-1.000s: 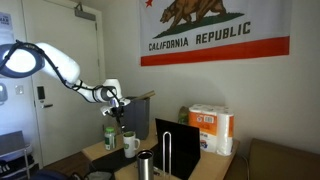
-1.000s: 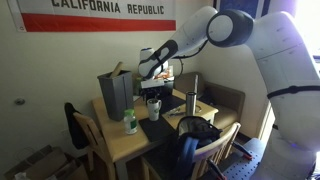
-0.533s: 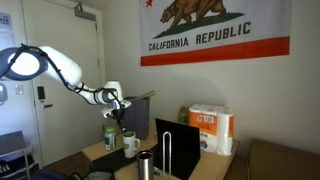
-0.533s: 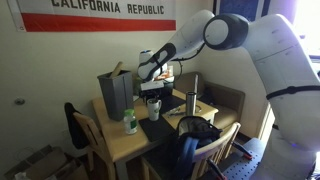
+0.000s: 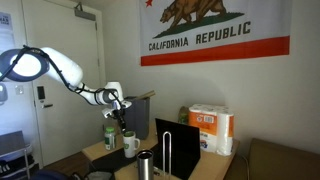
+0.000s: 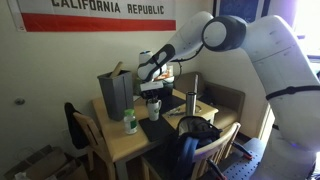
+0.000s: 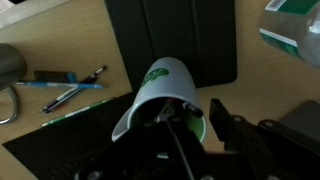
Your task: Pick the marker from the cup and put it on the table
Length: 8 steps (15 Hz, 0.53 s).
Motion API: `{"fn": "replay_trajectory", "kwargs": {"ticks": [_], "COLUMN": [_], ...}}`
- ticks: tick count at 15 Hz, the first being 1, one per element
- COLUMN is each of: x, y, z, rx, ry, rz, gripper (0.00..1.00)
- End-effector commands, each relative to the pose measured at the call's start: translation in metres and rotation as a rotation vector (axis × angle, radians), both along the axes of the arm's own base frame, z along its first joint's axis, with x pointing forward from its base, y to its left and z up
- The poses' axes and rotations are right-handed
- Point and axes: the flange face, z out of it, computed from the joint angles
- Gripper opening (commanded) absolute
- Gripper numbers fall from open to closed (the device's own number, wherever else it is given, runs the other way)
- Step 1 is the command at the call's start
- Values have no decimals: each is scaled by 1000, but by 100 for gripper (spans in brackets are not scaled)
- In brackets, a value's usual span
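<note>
In the wrist view a white cup point(image 7: 160, 88) with a green inside lies right below me, its mouth turned toward the camera. The dark marker point(image 7: 187, 107) stands inside it, and its thin shaft runs down between my fingers. My gripper point(image 7: 185, 135) straddles the cup's mouth, closing, with the right finger point(image 7: 224, 120) still apart from the marker. Its left finger is lost in shadow. In both exterior views the gripper point(image 5: 121, 116) point(image 6: 152, 88) hangs just over the cup point(image 5: 131, 146) point(image 6: 154, 107) on the tan table point(image 6: 130, 148).
A black laptop point(image 7: 175, 35) point(image 5: 178, 145) stands just behind the cup. A green bottle point(image 5: 110, 135) point(image 6: 130, 123), a metal flask point(image 5: 145, 165), loose pens point(image 7: 70, 92) and a tall wire loop point(image 7: 8, 70) share the table. Paper towels point(image 5: 211, 130) sit farther back; chairs point(image 6: 85, 125) flank it.
The arm has hardly moved over the cup. Any narrowing of the jaws is too small to make out in the exterior views.
</note>
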Motion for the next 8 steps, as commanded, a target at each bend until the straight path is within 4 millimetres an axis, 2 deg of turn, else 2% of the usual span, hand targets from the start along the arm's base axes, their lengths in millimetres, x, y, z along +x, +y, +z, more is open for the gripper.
{"fn": "replay_trajectory", "kwargs": {"ticks": [1,3,8], "x": [5,5,7], "y": [5,6,5], "z": [2,3,8], "rx": [-26,-31,-47], "ry": [-6,-8,-17], "rz": [-26,-25,-43], "gripper": [6,2,6]}}
